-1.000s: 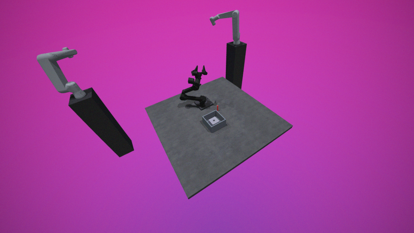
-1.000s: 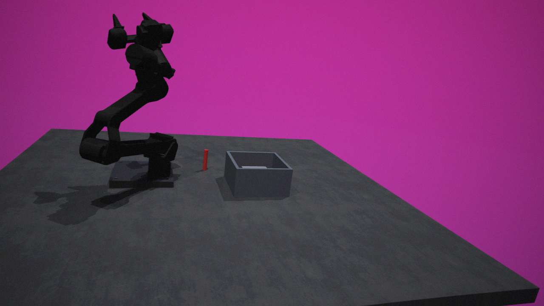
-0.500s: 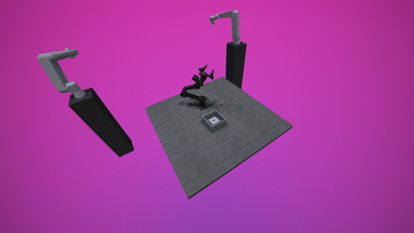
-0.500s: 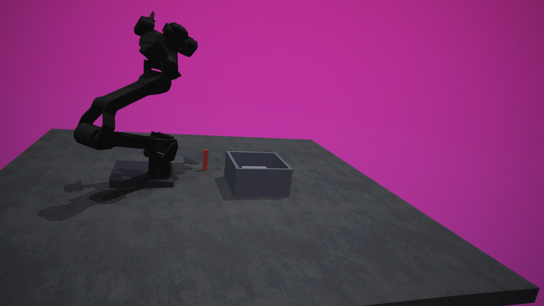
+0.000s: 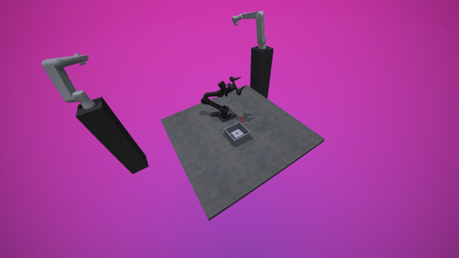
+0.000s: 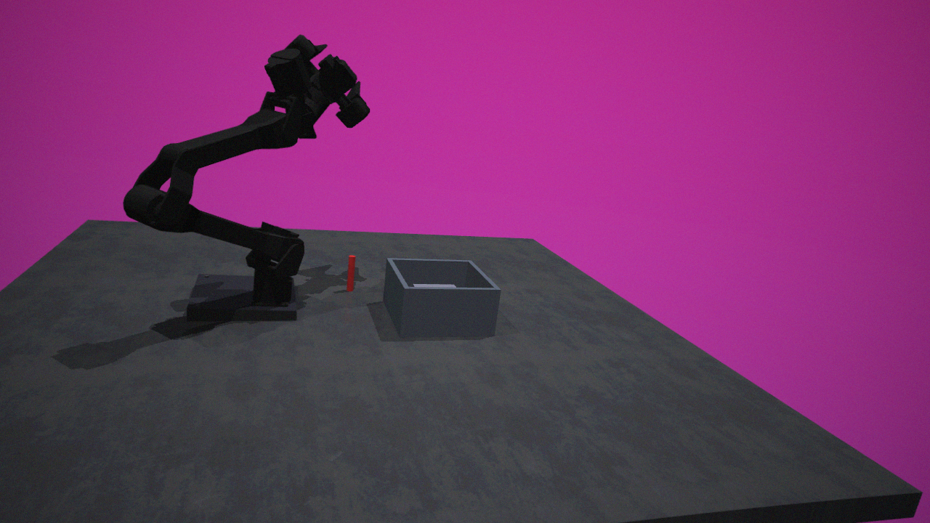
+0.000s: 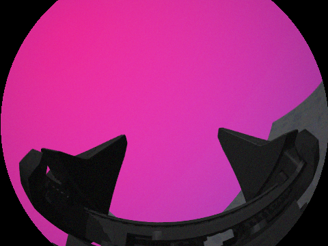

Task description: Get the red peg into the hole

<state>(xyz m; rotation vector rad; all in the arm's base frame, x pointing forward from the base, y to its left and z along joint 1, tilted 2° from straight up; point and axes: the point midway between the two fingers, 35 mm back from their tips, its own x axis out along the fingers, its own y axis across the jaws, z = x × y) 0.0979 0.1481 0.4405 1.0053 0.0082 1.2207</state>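
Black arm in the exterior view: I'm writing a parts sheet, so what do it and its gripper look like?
The arm is matte black, with chunky rounded joints and slim links. The black gripper has two wedge-shaped fingers with pointed tips. I can't make out cables or markings.

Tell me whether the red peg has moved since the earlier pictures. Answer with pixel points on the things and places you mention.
No. The red peg [image 5: 241, 119] [image 6: 351, 273] stands upright in the same spot beside the open box [image 5: 237, 139] [image 6: 450, 313], between it and the arm's base [image 5: 223, 120] [image 6: 241, 314].
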